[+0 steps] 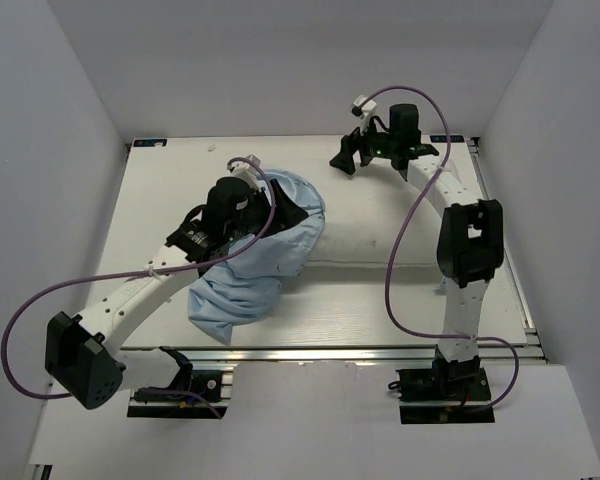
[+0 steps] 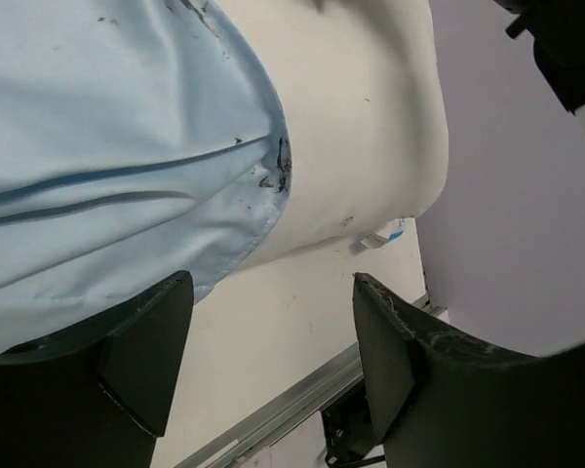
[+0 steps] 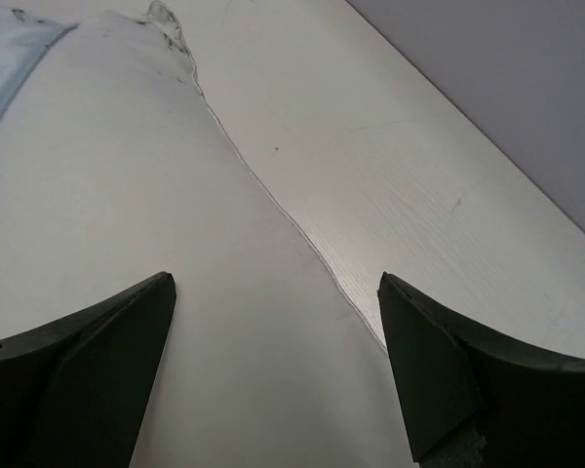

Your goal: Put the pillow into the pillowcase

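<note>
The pillowcase (image 1: 242, 275) covers the left end of the pillow (image 1: 380, 245) on the table (image 1: 340, 315). The left end effector (image 2: 273, 331) hangs, jaws spread, over the pillowcase hem. The right end effector (image 3: 273, 322), likewise spread, hangs over the pillow's far seam (bare table beyond).

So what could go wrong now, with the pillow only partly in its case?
The pillowcase covers only one end of the pillow, and the left gripper and right gripper are both open, so the cloth could slip back off. Its loose part lies bunched near the left arm and might snag when pulled.
</note>
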